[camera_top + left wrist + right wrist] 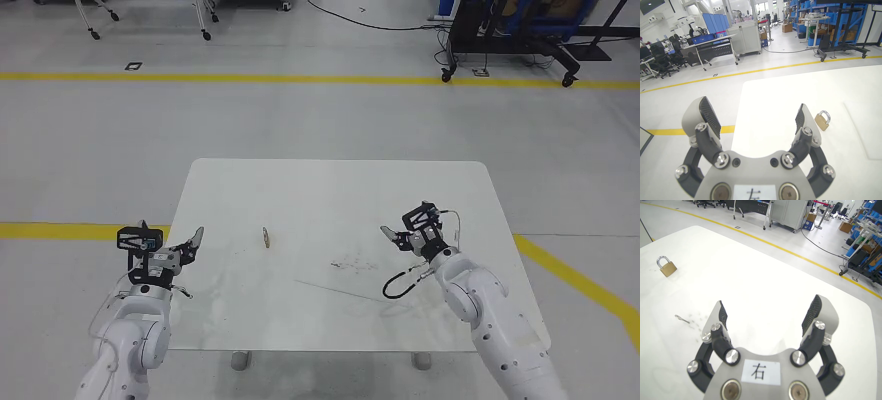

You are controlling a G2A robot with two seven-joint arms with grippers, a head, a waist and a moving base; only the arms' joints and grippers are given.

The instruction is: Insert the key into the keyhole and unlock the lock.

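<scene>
A brass padlock with a steel shackle stands on the white table, left of centre. It also shows as the padlock and padlock in the wrist views. A small silver key lies flat among grey scuff marks, right of the lock; in the top view the key is very small. My left gripper hangs open at the table's left edge, holding nothing. Over the table's right part my right gripper is open and empty, to the right of the key.
Grey scuff marks sit around the key. A black cable loop hangs from the right arm over the table. Yellow floor lines run around the table. Carts and racks stand far behind.
</scene>
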